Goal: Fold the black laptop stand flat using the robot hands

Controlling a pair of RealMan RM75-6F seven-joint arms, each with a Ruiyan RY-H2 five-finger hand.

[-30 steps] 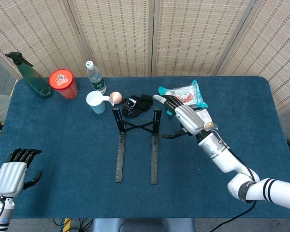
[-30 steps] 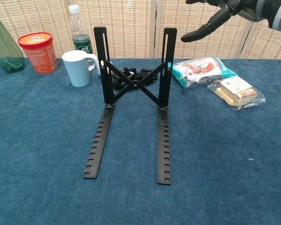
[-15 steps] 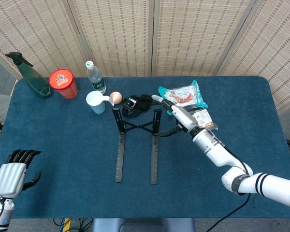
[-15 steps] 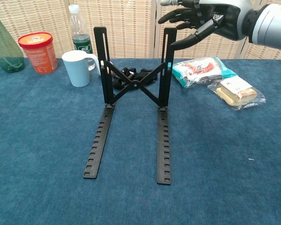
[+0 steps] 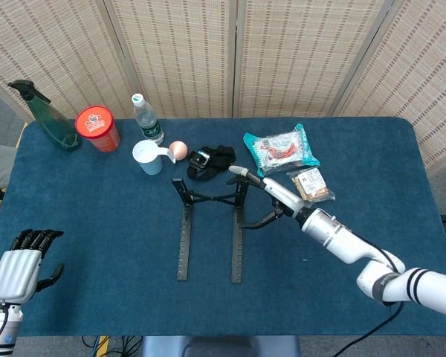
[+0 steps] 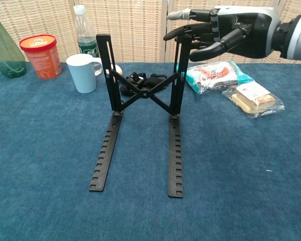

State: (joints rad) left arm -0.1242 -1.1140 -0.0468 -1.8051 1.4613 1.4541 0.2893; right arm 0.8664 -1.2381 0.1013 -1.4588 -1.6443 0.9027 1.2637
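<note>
— Stand position? Report it.

— Black laptop stand (image 6: pixel 143 95) is at the middle of the blue table (image 5: pixel 97 238), unfolded: two slotted base rails flat on the cloth, two uprights raised at the far end, joined by a cross-brace. In the chest view the uprights lean slightly toward the camera.

— Right hand?

— Right hand (image 6: pixel 226 37) is at the top of the right upright, palm toward the stand, fingers (image 6: pixel 183 15) extended and apart. The fingertips are at the upright's top edge (actual contact cannot be confirmed from either view). Nothing is gripped.

— Left hand?

— Left hand (image 5: pixel 18 269) is at the near left corner of the table, well apart from the stand. Its fingers are partly curled and it holds nothing.

— Surrounding items?

— Behind the stand: a black strap bundle (image 5: pixel 212 160). Left of that: a peach-coloured ball (image 5: pixel 178 149), a pale blue mug (image 6: pixel 83 73), a water bottle (image 6: pixel 84 32), a red tub (image 6: pixel 40 54), a green spray bottle (image 5: pixel 48 119). Right of the stand: a teal snack packet (image 6: pixel 215 75) and a wrapped sandwich (image 6: pixel 253 98), touching each other.
</note>
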